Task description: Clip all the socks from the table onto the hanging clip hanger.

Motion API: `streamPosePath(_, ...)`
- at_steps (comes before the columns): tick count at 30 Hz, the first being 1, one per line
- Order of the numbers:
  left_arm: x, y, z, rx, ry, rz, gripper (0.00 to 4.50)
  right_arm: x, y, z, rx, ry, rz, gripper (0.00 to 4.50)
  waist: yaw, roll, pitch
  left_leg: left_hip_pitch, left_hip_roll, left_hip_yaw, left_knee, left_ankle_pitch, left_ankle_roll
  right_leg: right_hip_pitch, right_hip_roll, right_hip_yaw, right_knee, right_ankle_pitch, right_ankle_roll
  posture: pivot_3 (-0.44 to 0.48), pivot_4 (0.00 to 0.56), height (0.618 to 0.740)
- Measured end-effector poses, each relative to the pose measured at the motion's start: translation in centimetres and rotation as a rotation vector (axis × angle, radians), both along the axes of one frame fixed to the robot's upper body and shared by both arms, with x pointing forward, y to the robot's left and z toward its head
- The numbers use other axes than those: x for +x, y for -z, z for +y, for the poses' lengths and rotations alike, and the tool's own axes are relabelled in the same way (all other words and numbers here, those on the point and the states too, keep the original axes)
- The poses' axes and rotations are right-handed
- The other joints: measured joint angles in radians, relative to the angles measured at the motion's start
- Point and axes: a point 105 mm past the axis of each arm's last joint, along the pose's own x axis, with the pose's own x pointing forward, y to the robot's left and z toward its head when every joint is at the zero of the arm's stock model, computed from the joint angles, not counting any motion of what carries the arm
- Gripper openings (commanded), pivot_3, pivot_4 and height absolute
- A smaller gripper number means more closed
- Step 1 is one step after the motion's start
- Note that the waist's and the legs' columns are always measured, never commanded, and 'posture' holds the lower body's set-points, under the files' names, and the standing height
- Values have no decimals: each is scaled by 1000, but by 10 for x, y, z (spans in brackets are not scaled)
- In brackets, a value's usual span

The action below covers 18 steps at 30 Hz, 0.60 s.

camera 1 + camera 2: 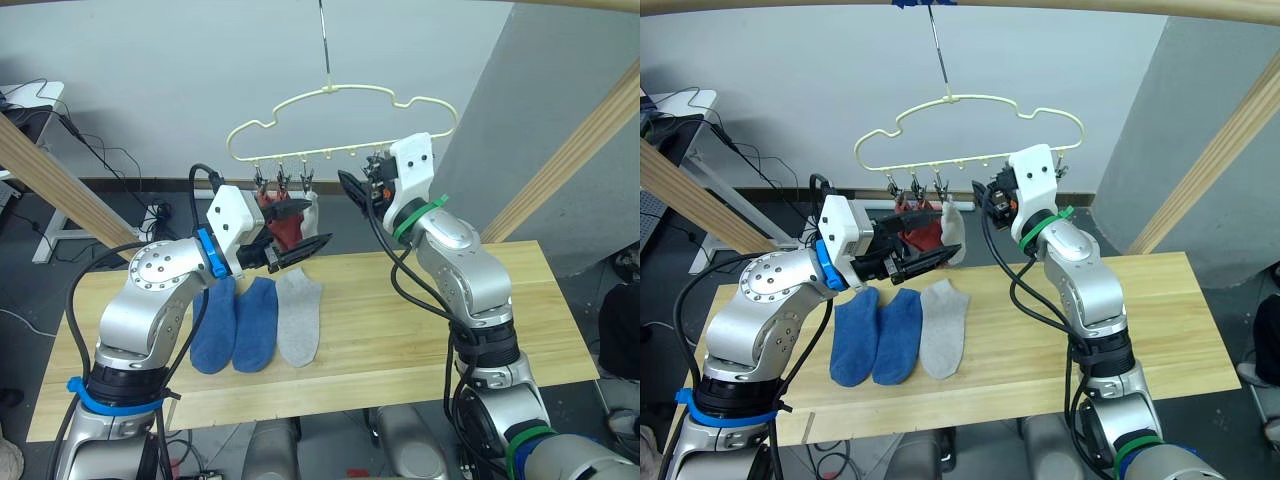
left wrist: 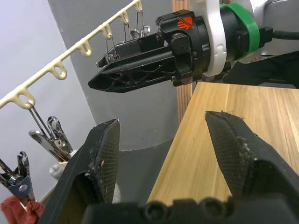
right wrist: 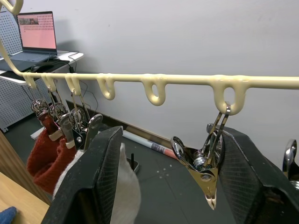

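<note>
Low in the frame's centre-left, three socks [image 1: 256,322] lie lengthwise on the table [image 1: 420,330], right beneath the left gripper [image 1: 300,250], nearer than the right gripper [image 1: 372,190], both spread wide and empty by the clip hanger [image 1: 345,95].

The left gripper [image 1: 300,248] hides much of the hanging red socks [image 1: 282,226]; the clip hanger [image 1: 340,125] hook's top is cut off.

Open tabletop [image 1: 480,310] rt of socks [image 1: 262,322]; hanger clips [image 1: 283,182] crowded by both claws.
</note>
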Motion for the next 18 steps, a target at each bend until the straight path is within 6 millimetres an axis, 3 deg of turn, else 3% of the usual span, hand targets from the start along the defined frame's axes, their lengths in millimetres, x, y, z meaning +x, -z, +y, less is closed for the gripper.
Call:
streamPosePath(2,0,1,0,-1,-2,1,3197,1,0,-1,5,4,2,2461,0,0,0,0,0,0,0,0,0,0,0,0,0,0,0,-203,241,740)
streamPosePath(7,1,7,1,-18,-31,18,3197,4,2,-3,13,23,8,737,0,0,0,0,0,0,0,0,0,0,0,0,0,0,0,-203,244,740)
streamPosePath(9,2,12,1,-34,-69,25,3197,4,2,-3,13,23,8,260,-1,0,0,0,0,0,0,0,0,0,0,0,0,0,0,-201,244,740)
streamPosePath(14,-8,43,0,-53,-179,79,3197,5,2,-5,16,28,8,107,-1,0,-1,0,0,0,0,0,0,0,0,0,1,0,0,-200,249,740)
streamPosePath(18,-19,71,-3,-63,-289,128,4026,5,1,-5,18,27,9,107,-1,0,-1,0,0,0,1,0,0,0,-1,1,1,1,0,-197,253,740)
